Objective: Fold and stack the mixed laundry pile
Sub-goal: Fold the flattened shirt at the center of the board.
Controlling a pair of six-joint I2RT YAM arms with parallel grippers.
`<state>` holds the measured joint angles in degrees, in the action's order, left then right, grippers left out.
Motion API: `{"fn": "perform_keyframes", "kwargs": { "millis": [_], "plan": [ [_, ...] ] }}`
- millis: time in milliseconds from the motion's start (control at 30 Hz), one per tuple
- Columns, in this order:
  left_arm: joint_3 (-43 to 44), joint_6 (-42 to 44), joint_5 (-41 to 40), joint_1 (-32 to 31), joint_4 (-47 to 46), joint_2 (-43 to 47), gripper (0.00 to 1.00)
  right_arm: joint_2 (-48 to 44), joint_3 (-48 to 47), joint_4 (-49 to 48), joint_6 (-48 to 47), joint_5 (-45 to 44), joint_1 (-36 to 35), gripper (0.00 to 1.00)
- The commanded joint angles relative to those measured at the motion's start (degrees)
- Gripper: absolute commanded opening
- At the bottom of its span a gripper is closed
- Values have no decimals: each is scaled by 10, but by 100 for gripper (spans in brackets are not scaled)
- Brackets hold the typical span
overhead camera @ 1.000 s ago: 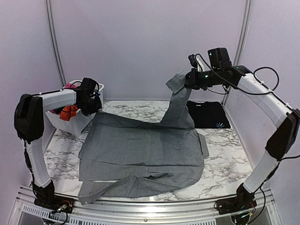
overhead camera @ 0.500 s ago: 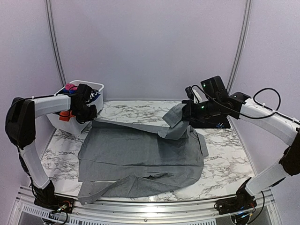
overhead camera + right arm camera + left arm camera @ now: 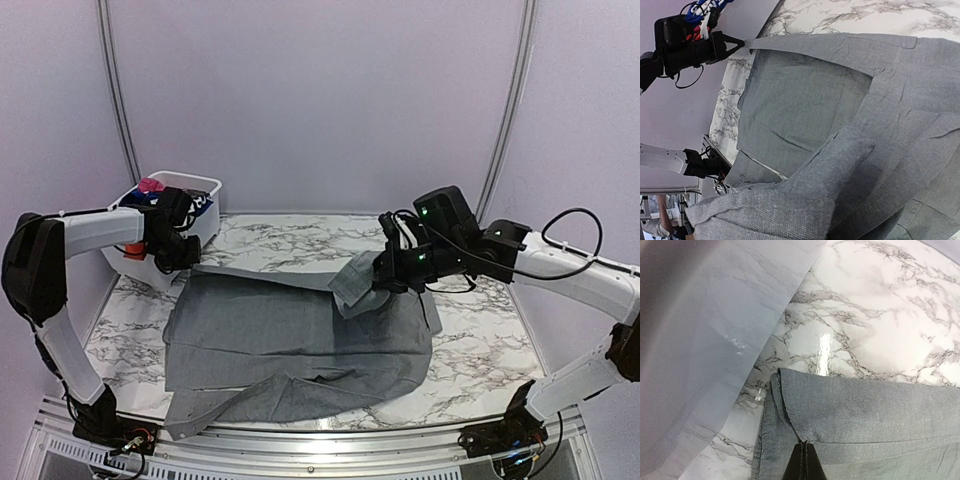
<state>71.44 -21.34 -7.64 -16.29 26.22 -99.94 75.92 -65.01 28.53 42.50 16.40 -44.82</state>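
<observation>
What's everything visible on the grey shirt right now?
The grey shirt looks like thin woven cloth, lightly creased, spread mostly flat on the marble table. Its far edge is stretched in a line between both arms. The left gripper is shut on the hemmed far-left corner, and the right gripper is shut on a bunched fold held above the right side. The near edge lies rumpled, one flap doubled over, by the table's front rail.
</observation>
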Motion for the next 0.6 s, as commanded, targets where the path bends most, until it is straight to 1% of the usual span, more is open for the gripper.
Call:
{"fn": "perform_keyframes", "kwargs": {
  "millis": [0, 133, 333, 467, 567],
  "plan": [
    [-32, 15, -24, 6, 49, 13, 0, -16, 11, -5, 34, 11, -8, 0],
    [-44, 20, -19, 3, 50, -1, 0, -4, 31, -11, 33, 44, -11, 0],
    [-50, 37, -27, -8, 57, -21, 0, 5, 47, -11, 38, 70, -12, 0],
    [-46, 61, -40, -26, 76, -25, 0, -3, 40, 19, 32, 69, -12, 0],
    [-54, 70, -47, -41, 82, -10, 0, -18, 35, 44, 23, 57, -12, 0]
  ]
}}
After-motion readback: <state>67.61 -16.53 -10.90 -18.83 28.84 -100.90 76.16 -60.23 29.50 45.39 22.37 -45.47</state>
